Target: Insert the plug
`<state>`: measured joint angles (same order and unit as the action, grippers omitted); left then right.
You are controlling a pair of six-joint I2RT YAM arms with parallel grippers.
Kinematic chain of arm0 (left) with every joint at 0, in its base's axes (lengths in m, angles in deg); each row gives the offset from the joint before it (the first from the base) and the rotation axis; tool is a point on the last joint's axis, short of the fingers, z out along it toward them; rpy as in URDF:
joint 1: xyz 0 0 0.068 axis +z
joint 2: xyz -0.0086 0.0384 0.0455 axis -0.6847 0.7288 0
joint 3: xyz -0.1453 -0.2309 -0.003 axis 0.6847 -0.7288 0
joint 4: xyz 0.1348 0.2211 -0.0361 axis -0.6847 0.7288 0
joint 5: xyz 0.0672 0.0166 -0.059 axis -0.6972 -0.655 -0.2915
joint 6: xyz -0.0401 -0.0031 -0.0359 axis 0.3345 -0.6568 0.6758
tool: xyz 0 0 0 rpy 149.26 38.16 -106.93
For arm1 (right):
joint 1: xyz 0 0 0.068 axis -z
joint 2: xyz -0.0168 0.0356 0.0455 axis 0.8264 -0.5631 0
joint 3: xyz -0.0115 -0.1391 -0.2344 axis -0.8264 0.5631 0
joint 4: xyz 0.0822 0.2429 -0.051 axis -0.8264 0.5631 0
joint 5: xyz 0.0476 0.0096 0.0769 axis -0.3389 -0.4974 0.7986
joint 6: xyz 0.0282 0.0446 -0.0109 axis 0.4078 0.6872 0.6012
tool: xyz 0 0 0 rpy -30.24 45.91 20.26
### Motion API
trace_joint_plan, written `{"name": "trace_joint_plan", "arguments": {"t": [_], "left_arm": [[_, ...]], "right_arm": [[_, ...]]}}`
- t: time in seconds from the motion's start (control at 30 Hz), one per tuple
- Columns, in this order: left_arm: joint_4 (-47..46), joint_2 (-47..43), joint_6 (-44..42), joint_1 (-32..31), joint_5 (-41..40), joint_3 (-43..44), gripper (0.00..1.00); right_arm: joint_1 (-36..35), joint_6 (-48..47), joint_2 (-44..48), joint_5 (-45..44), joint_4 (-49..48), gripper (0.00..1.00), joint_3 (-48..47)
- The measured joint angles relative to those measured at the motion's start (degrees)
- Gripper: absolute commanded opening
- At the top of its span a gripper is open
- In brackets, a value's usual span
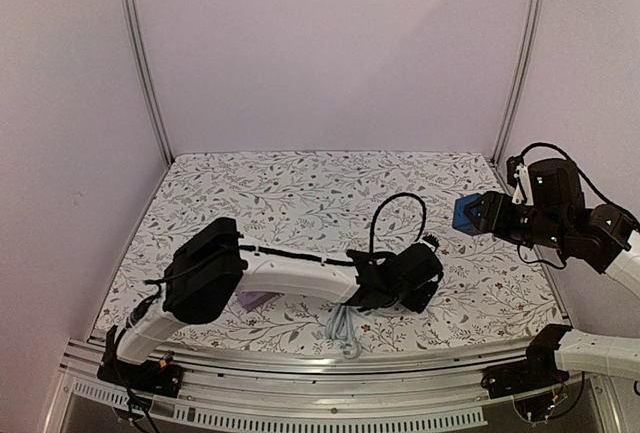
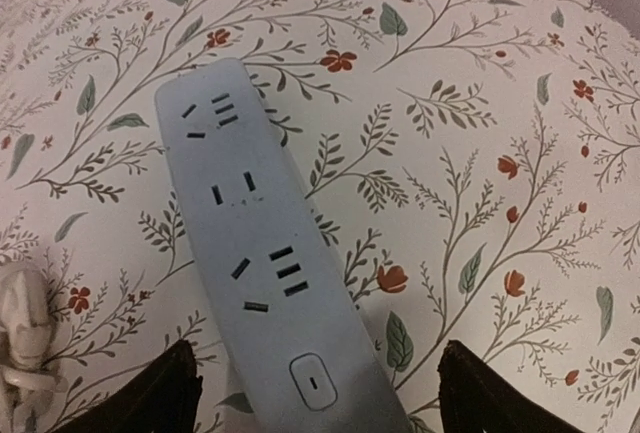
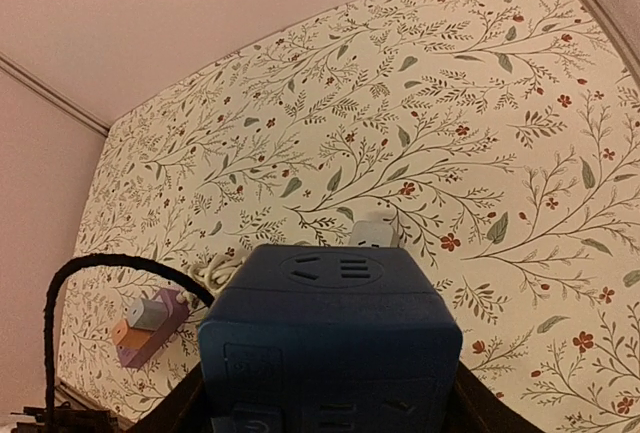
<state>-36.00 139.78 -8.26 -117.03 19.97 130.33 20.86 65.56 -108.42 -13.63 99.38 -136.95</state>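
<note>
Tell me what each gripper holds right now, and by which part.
Right gripper: blue socket cube, clamped by its opposite side faces. Left gripper: nothing, open astride the power strip.

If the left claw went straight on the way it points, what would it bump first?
Most likely the strip, lying right ahead of the open left claw; depth is unclear.
</note>
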Motion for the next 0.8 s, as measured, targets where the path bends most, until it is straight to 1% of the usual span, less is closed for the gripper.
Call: {"name": "trace_joint_plan", "arguments": {"t": [0.07, 0.13, 0.17, 0.2, 0.27, 0.3, 0.4, 0.47, 0.53, 0.7, 0.8], "left_arm": [[0.4, 1.2, 0.1, 0.1, 0.3, 1.2, 0.68], [1.2, 1.7, 0.2, 0.2, 0.5, 1.2, 0.64], [1.4, 1.8, 0.3, 0.2, 0.7, 1.2, 0.59], [1.4, 1.8, 0.5, 0.2, 0.7, 1.2, 0.52], [1.7, 1.8, 0.7, 0.2, 0.6, 1.0, 0.42], [1.5, 1.7, 0.6, 0.2, 0.9, 0.7, 0.35], [-0.2, 1.1, 0.3, 0.2, 1.2, -0.8, 0.21], [-2.0, 0.2, -0.2, 0.2, 1.7, -2.9, 0.17], [-4.0, -1.3, -0.8, 0.2, 1.9, -5.9, 0.17], [-9.3, -9.7, -2.8, 0.2, 3.1, -20.3, 0.16], [-11.0, -14.3, -4.5, 0.2, 3.5, -27.6, 0.09]], "right_arm": [[0.0, 0.2, 0.0, 0.6, -0.1, 0.00, 0.0], [0.0, 0.3, 0.1, 0.9, -0.1, 0.00, 0.0], [0.0, 0.4, 0.2, 1.0, -0.1, 0.00, 0.0], [0.0, 0.4, 0.2, 1.1, -0.1, 0.00, 0.0], [0.0, 0.5, 0.5, 1.5, -0.1, 0.00, 0.0], [0.0, 0.5, 0.7, 1.7, -0.2, 0.00, 0.0], [0.0, 0.4, 1.1, 2.3, -0.5, 0.00, 0.0], [0.0, 0.3, 1.4, 2.4, -1.4, 0.00, 0.0], [0.0, 0.0, 1.6, 2.4, -2.6, 0.00, 0.0], [0.0, -1.9, 0.8, 2.3, -6.7, 0.00, 0.0], [0.0, -3.6, -0.8, 2.3, -10.2, 0.00, 0.0]]}}
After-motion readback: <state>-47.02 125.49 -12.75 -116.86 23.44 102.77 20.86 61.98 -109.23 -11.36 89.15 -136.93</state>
